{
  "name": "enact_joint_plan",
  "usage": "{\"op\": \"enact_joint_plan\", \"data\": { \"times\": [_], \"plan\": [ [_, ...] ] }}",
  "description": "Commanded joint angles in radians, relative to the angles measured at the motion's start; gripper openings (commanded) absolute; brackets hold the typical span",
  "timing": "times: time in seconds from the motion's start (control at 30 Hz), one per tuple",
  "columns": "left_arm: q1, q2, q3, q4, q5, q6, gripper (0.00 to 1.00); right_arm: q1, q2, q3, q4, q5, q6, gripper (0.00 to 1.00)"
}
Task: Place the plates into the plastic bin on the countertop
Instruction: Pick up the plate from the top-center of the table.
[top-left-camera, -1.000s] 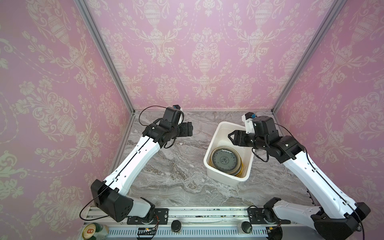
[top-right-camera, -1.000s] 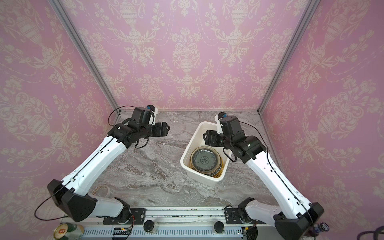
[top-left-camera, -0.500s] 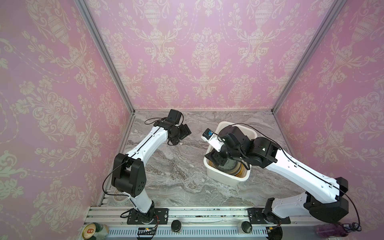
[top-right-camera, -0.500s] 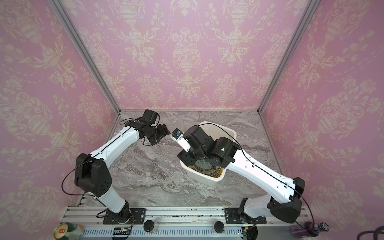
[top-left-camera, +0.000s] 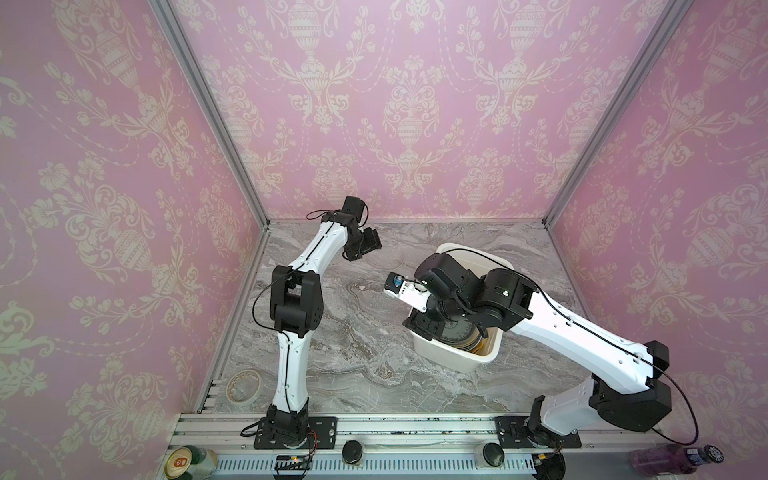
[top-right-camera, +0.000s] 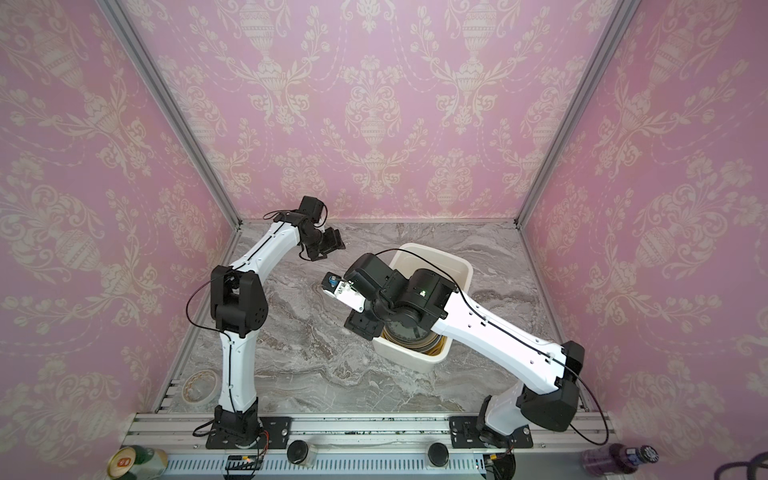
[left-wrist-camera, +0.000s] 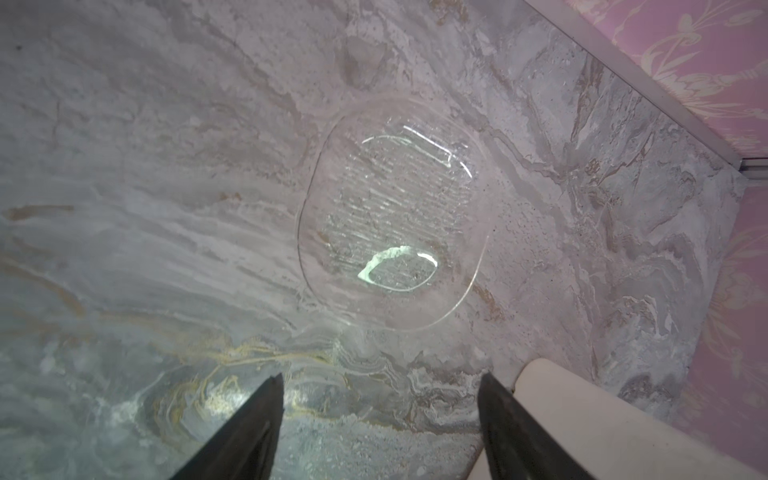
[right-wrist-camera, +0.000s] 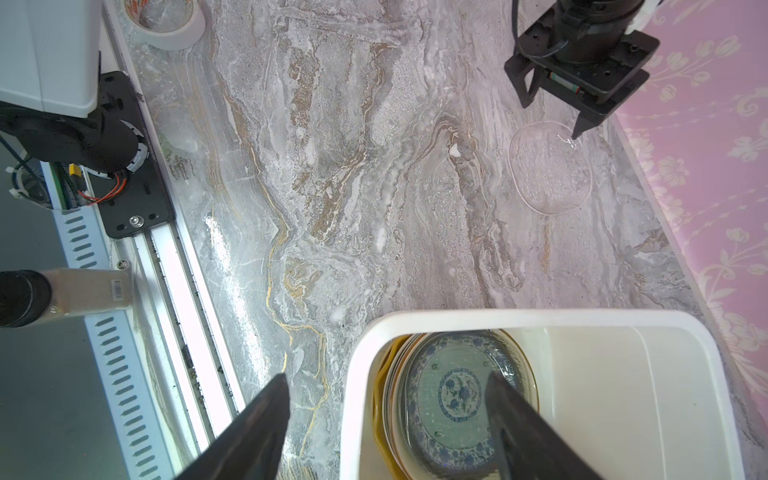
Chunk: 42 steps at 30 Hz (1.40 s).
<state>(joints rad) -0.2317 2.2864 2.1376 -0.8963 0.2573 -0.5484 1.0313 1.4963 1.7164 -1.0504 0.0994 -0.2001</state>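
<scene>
One plate outside: a clear glass plate (left-wrist-camera: 392, 216) with a ribbed centre and a rounded, faintly squarish rim lies flat on the grey marble-patterned worktop (left-wrist-camera: 145, 166). It is near the back wall and apart from the plastic bin (right-wrist-camera: 540, 318), and the veining shows through it.
Stacked plates: a stack (right-wrist-camera: 453, 399) lies flat at one end inside the plastic bin. On top is a teal plate with blue floral rings, seemingly under a smoky glass one. A yellow-orange edge shows lower at the side.
Bin: white and deep, with rounded corners and a rolled rim. It stands on the worktop on the right side in both top views (top-left-camera: 453, 357) (top-right-camera: 409, 357).
Left pincer (left-wrist-camera: 380, 376): fingers apart with nothing between them, above the worktop by the clear glass plate. Neither tip touches its rim.
Right pincer (right-wrist-camera: 386, 376): fingers apart and empty, above the bin's corner. One finger is over the stack and the other over the worktop.
</scene>
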Motion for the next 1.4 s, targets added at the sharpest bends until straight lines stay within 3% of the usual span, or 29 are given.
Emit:
{"op": "enact_joint_plan", "data": {
  "times": [0.0, 0.07, 0.3, 0.87, 1.2, 1.37],
  "plan": [
    [0.011, 0.135, 0.208, -0.195, 0.013, 0.197, 0.7, 0.009, 0.028, 0.025, -0.063, -0.035, -0.027, 0.75],
    [0.02, 0.201, 0.307, -0.227, 0.007, 0.214, 0.69, 0.009, 0.034, 0.023, -0.056, -0.045, -0.027, 0.75],
    [0.049, 0.294, 0.402, -0.216, -0.044, 0.227, 0.64, 0.009, 0.07, 0.027, -0.05, -0.095, 0.005, 0.75],
    [0.048, 0.387, 0.415, -0.179, 0.001, 0.184, 0.4, 0.008, 0.108, 0.042, -0.039, -0.095, 0.04, 0.75],
    [0.04, 0.403, 0.42, -0.184, -0.019, 0.166, 0.12, 0.008, 0.111, 0.029, -0.036, -0.061, 0.071, 0.75],
    [0.04, 0.387, 0.409, -0.197, -0.018, 0.151, 0.01, 0.008, 0.106, 0.004, -0.015, 0.047, 0.132, 0.76]
  ]
}}
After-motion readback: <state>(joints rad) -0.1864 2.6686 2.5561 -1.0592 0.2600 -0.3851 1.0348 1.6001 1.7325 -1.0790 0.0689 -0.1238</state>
